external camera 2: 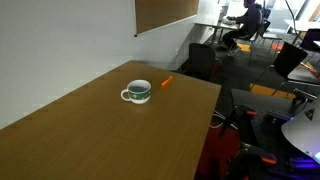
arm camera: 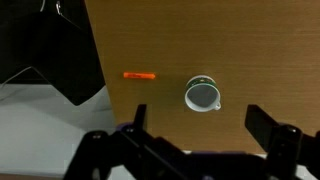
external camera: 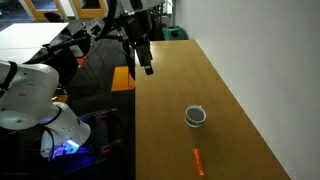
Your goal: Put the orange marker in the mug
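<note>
Black two-fingered gripper: jaws spread wide with nothing between them. In an exterior view the gripper hangs high over one short end of the desk, well apart from both task objects. Long rectangular desk of light brown wood-grain board: flat and level, with a bare top apart from the two items below. Small round white mug with a green band, a pale rim and dark inside: it stands upright, mouth open, between the two long edges, in the half of the desk away from the gripper. It appears in both exterior views, as the mug and the mug. Thin, short, bright orange marker, a stick-shaped plastic pen: it lies flat on the desk between the mug and the short edge farthest from the gripper, near the mug but not touching it. Both exterior views confirm the orange marker and the orange marker close to that edge. Handling, as judged: the pen is probably light and stiff, with a smooth round barrel that may roll or slip under a careless pinch. The best hold is at mid-length, jaws closing square across the barrel and fingertips brought almost to the desk surface. It is about as long as the mug is wide, so it should go in tilted or end-first. The mug looks light enough to shift if bumped.
</note>
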Controlling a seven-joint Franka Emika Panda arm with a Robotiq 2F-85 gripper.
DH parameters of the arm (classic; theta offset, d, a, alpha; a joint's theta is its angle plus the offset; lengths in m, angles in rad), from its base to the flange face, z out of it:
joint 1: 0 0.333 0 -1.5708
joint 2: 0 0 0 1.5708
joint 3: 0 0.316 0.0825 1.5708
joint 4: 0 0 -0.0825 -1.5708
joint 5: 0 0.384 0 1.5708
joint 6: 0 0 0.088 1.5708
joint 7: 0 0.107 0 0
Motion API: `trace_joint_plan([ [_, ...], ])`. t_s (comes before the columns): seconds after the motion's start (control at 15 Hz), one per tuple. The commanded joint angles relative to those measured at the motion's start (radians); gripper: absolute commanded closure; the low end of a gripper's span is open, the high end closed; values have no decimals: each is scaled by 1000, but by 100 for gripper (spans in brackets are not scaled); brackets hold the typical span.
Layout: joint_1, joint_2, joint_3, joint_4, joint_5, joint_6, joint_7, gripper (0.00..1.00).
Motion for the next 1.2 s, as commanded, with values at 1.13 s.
trace_joint_plan([
  [1.13, -103, 264, -24, 101, -2, 224, 337, 0],
])
